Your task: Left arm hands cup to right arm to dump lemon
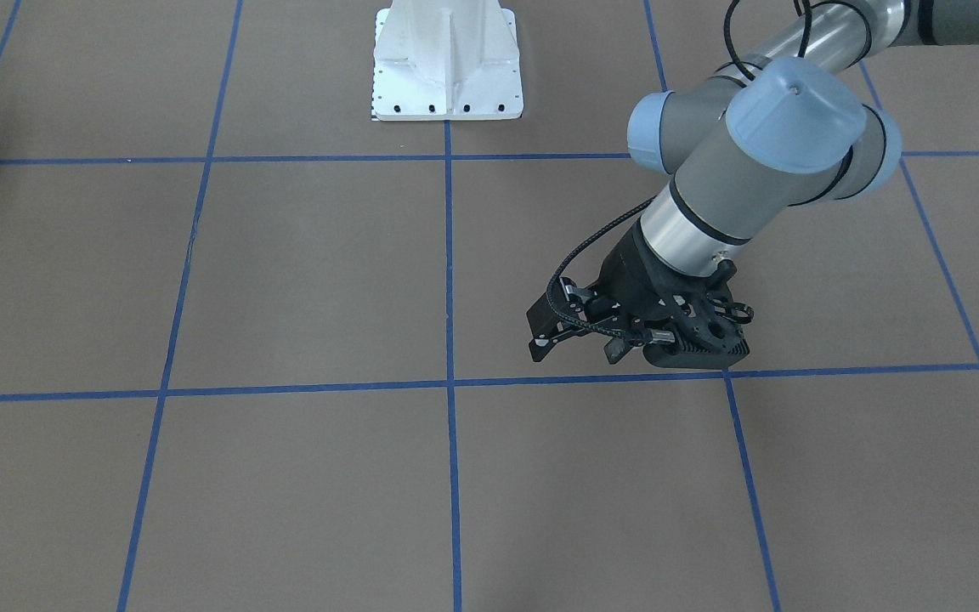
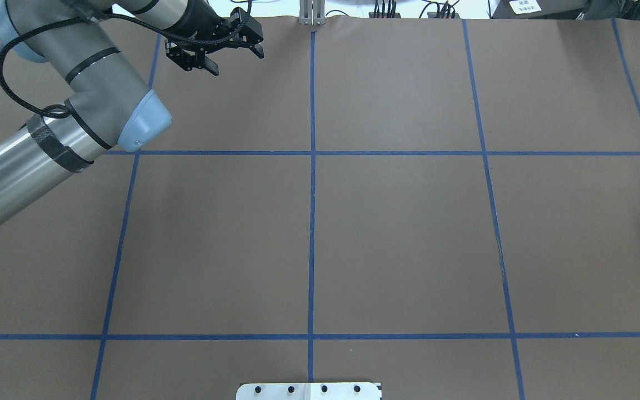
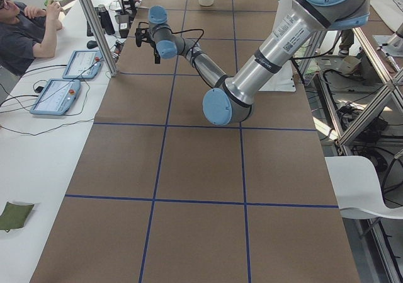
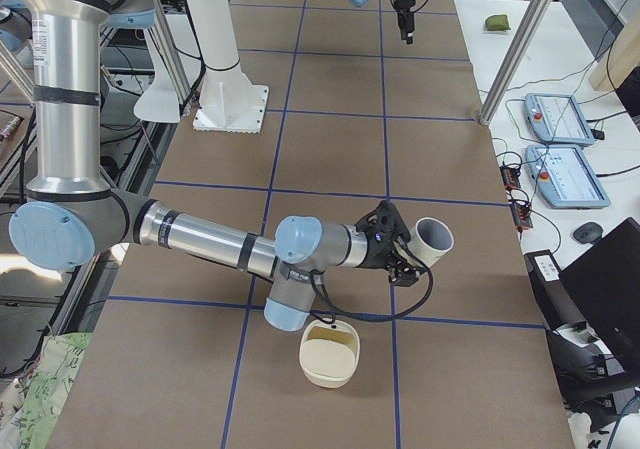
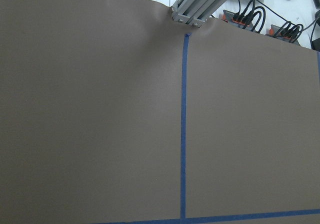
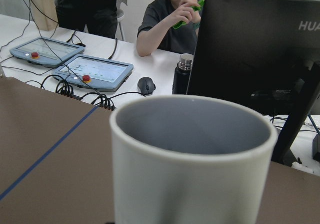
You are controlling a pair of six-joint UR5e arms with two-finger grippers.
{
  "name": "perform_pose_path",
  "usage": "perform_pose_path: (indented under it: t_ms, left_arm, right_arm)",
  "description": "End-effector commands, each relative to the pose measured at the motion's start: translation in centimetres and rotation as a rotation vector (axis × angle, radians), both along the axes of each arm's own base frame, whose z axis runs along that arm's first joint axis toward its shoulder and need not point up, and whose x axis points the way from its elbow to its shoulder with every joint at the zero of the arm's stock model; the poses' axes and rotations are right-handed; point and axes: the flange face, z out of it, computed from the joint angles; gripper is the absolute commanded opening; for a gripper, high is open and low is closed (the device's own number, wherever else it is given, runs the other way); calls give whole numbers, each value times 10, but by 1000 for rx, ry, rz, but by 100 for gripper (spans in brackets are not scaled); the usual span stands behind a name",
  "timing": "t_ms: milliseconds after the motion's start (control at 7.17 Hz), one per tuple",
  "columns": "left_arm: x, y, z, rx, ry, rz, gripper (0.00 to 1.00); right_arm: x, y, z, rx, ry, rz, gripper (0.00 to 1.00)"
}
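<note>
Cup [image 4: 434,237] tilted at right pincer [image 4: 410,254]

The letters "HUA" are being displayed in pale print on the back of a black monitor [image 6: 250,49], cut off at the picture's edge. Print on a white sticker [image 3: 287,31] on the left arm [image 3: 261,69] cannot be read.

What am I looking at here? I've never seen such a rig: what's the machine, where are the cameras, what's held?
Two robot arms work at a brown table crossed by blue tape. Four fixed cameras look from above, the front and each end; one rides on each wrist. The left gripper is open and empty. The white cup sits at the right gripper, filling its wrist view; the jaws clamp it. A cream bowl stands on the table nearby.
</note>
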Motion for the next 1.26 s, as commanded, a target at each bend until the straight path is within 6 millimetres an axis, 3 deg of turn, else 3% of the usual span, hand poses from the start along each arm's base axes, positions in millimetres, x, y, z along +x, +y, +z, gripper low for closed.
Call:
perform_pose_path:
  t_ms: [0, 279, 418, 558, 697, 976, 1116]
  left_arm:
    - [-1, 2, -1, -4, 5, 0, 100]
    - [7, 9, -12, -80, 43, 11, 100]
    - [7, 11, -27, -111, 71, 18, 100]
    - [7, 13, -36, -128, 86, 14, 100]
    - [6, 17, -41, -124, 95, 17, 100]
    - [6, 23, -44, -132, 109, 56, 100]
    - [5, 24, -55, -122, 119, 59, 100]
  right_arm:
    - [-61, -51, -65, -16, 127, 20, 33]
    - [-142, -60, -182, -32, 298, 47, 33]
    - [-180, -64, -229, -28, 344, 57, 33]
    - [-231, -65, -252, 13, 399, 110, 33]
    - [-285, -51, -264, 61, 438, 147, 33]
    - [-368, -25, -309, 155, 408, 128, 35]
    - [-407, -6, -321, 192, 421, 157, 35]
